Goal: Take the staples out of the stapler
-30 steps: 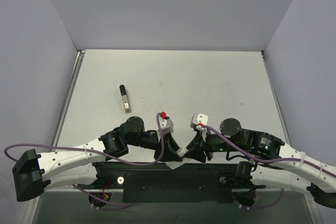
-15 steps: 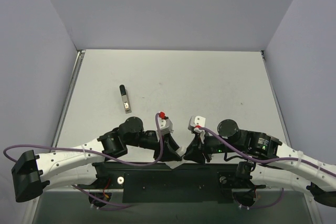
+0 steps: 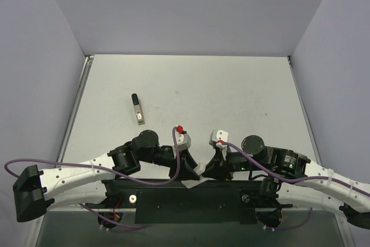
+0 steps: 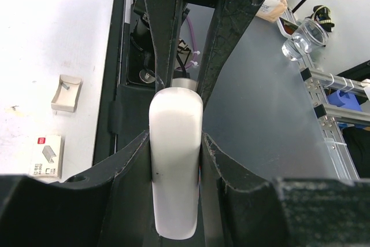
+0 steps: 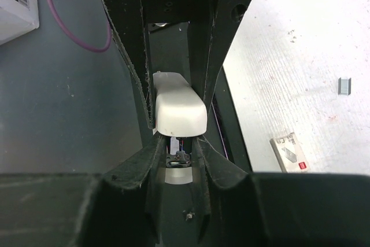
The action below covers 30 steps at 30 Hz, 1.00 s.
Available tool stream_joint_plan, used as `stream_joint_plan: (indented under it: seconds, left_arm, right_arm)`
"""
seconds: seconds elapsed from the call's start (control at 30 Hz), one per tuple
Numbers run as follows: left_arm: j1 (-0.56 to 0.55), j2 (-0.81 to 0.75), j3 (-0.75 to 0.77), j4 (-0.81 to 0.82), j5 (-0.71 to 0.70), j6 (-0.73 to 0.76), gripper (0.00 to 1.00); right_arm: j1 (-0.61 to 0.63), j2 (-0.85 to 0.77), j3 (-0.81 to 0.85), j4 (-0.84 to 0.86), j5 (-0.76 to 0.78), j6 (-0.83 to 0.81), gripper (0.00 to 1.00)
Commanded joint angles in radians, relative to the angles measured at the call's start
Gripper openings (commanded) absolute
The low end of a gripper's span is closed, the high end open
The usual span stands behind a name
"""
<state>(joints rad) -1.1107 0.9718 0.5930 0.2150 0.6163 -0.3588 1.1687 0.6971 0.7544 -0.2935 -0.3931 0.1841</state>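
Top external: left gripper point(image 3: 189, 169) and right gripper point(image 3: 209, 169) meet at the near edge, centre, both pinched narrow on the white stapler point(image 5: 180, 111). 1 staple strip point(image 5: 344, 86) lies apart on the table point(image 3: 231, 96).

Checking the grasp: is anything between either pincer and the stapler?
Nothing visible does. The stapler sits directly in the left pincer and the right pincer. Both are shut on it.

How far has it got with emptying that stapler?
Done: one staples strip lies loose on the table. In hand: the left fingers and right fingers both clamp the stapler. Left: whether more remain inside is hidden; the stapler is not yet put down.
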Motion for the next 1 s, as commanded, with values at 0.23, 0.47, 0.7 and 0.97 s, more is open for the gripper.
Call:
stream_joint_plan:
  seconds: [0.23, 0.47, 0.7, 0.97]
  left_arm:
    - [-0.055, -0.059, 0.079, 0.118, -0.168, 0.001, 0.00]
    - [-0.063, -0.122, 0.077, 0.095, -0.263, 0.011, 0.00]
    - [-0.063, -0.183, 0.062, 0.081, -0.340, 0.021, 0.00]
    - [-0.063, -0.209, 0.057, 0.080, -0.372, 0.023, 0.00]
  right_arm:
    - [0.029, -0.139, -0.211, 0.146, 0.040, 0.143, 0.00]
    - [0.034, -0.217, -0.291, 0.174, 0.068, 0.212, 0.00]
    - [0.037, -0.245, -0.323, 0.182, 0.080, 0.238, 0.00]
    - [0.046, -0.229, -0.317, 0.195, 0.085, 0.245, 0.00]
